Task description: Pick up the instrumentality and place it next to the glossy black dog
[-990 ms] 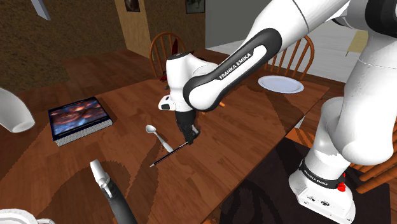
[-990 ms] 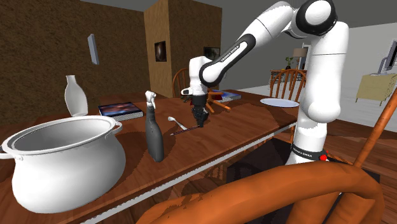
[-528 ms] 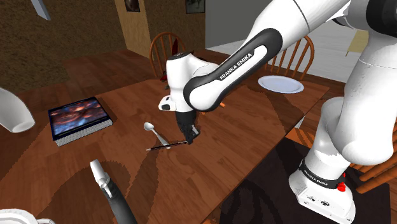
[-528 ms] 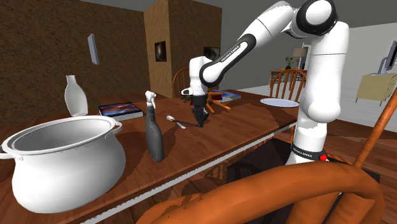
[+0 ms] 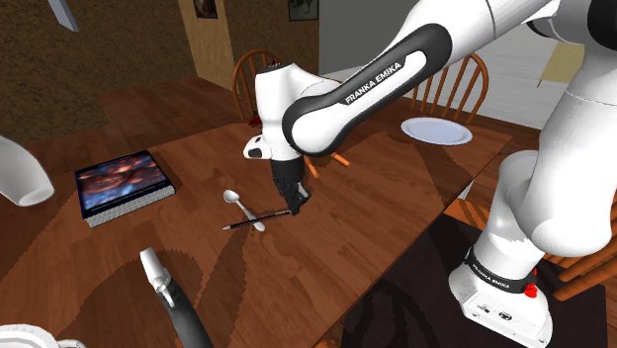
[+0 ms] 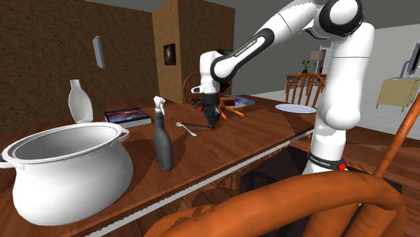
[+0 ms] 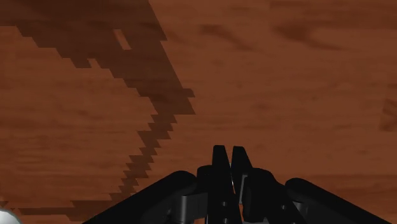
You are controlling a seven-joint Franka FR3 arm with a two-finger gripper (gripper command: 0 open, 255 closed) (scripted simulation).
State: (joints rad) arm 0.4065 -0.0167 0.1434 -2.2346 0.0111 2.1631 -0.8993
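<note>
A long brown wooden table is taken as the reference. A round-backed wooden chair is set at its far edge, and a second chair is placed at its end. Behind the table, a dark brown textured wall and a light wooden column are seen. A framed picture is hung on the column. A dark mat is laid on the floor beside the table's near edge.

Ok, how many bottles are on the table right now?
2. A white bottle stands by the book; a dark spray bottle stands beside the big white pot. The arm may hide others on the table.
</note>
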